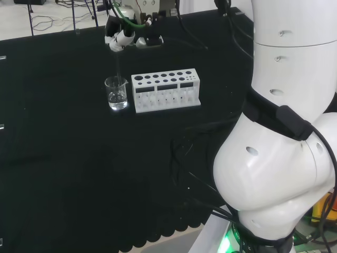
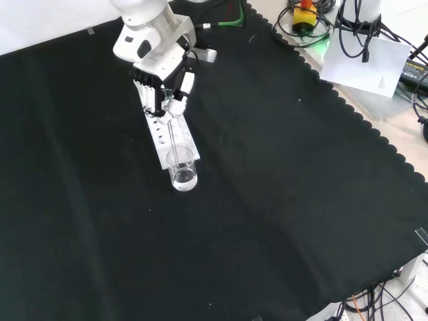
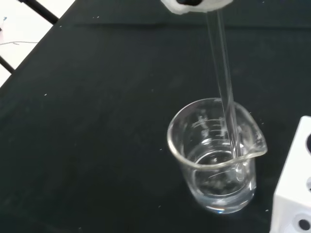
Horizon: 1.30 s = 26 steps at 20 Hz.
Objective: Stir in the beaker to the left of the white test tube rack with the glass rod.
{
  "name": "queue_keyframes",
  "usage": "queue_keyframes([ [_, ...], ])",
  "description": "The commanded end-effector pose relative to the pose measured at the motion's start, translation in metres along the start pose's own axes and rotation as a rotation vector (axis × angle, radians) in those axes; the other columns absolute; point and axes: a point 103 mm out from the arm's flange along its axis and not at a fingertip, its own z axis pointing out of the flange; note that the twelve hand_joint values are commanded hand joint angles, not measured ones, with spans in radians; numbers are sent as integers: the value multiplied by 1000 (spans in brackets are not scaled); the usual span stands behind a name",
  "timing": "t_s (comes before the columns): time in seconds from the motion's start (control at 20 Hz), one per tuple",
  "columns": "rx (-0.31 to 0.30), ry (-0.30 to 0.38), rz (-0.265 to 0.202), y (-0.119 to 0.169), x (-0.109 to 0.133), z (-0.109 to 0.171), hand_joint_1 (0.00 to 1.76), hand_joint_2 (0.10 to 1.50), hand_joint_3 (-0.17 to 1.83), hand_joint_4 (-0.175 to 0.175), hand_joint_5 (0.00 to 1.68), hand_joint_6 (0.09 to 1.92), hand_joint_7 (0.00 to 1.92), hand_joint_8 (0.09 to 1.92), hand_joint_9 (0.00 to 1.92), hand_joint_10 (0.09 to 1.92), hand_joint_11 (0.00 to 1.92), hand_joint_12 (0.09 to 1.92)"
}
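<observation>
Since the rod (image 3: pixel 224 82) is thin clear glass, it's going to be stiff, slick and easy to snap, so it wants a hold near the top end and no sideways leaning against the wall of the beaker (image 3: pixel 217 156). That's pretty much how it sits now: the robot hand (image 2: pixel 166 85) has its fingers curled round the upper end, with the rod hanging nearly upright and its lower tip down inside the beaker, close to the bottom and near the side with the spout. Wrist view shows a shallow bit of clear liquid in there.

In the head view the beaker stands on the table (image 1: pixel 79 158) just left of the white rack (image 1: pixel 166 90), near it but not touching as far as I can tell. It's small and light, nothing is steadying it, so my guess is a wide or fast stir could scoot or tip it. Small circles, tip kept off the glass, is what I'd go for
</observation>
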Motion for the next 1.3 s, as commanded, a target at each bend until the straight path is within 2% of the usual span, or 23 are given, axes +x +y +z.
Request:
queue_keyframes([
  [0.05,-8,0,-15,4,17,4,1280,1102,38,-175,986,710,999,1311,1514,1121,1436,1181],
  [0.25,-10,3,-19,11,16,3,1280,1102,38,-175,986,710,999,1311,1514,1121,1436,1181],
  [0.45,-21,3,-14,20,4,-7,1280,1102,37,-175,986,711,1000,1311,1514,1122,1436,1181],
  [0.8,-23,3,15,8,-9,-9,1280,1103,36,-175,986,711,1000,1310,1514,1122,1436,1181],
  [0.9,-21,-2,17,3,-7,-8,1280,1103,36,-175,985,711,1000,1310,1514,1123,1436,1181],
  [1.3,-24,-10,-24,-8,26,-3,1280,1104,35,-175,985,712,1000,1310,1514,1123,1436,1182],
])
